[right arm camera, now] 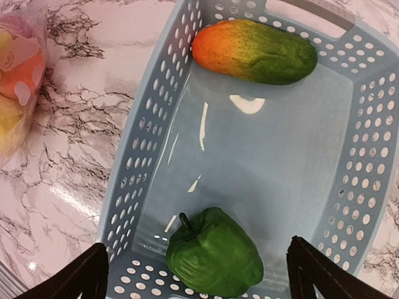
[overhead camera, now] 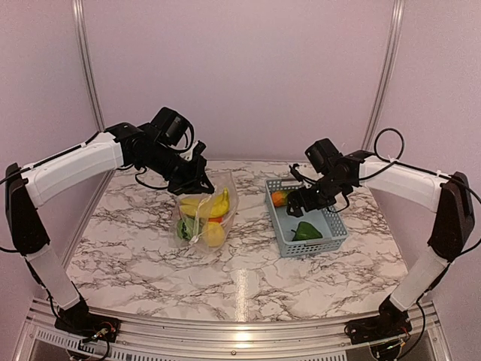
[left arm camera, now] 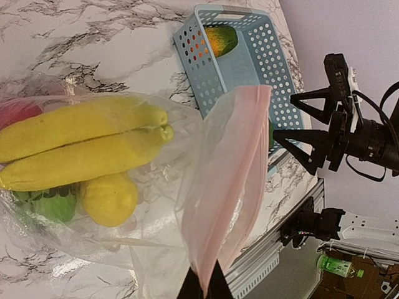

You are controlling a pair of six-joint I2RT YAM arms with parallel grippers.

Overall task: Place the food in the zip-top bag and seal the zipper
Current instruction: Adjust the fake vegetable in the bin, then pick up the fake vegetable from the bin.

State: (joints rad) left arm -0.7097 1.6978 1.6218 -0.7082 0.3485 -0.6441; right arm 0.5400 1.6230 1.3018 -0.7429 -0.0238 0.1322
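Top view: my left pincer point(overhead camera: 197, 178) is closed on the mouth edge of the bag point(overhead camera: 204, 222). The bag lies mid-bench point(overhead camera: 135, 248), its long axis running far to near and its mouth toward the far edge. My right pincer point(overhead camera: 304, 201) hangs over the basket point(overhead camera: 336, 226), just right of the bag. Left wrist view: my fingertips point(left arm camera: 186, 291) pinch a pinkish flap of film, with the bananas point(left arm camera: 81, 140) and lemon point(left arm camera: 109, 199) inside. I judge the film thin, soft and slippery, so grip it at the mouth strip, never mid-panel. Right wrist view: the jaws stand wide and empty above the pepper point(right arm camera: 215, 252) at the basket's near end, its stem pointing toward the orange-green fruit point(right arm camera: 255, 42), which lies crosswise at the far end. Both are probably light, stiff and smooth, so close across the pepper's body.
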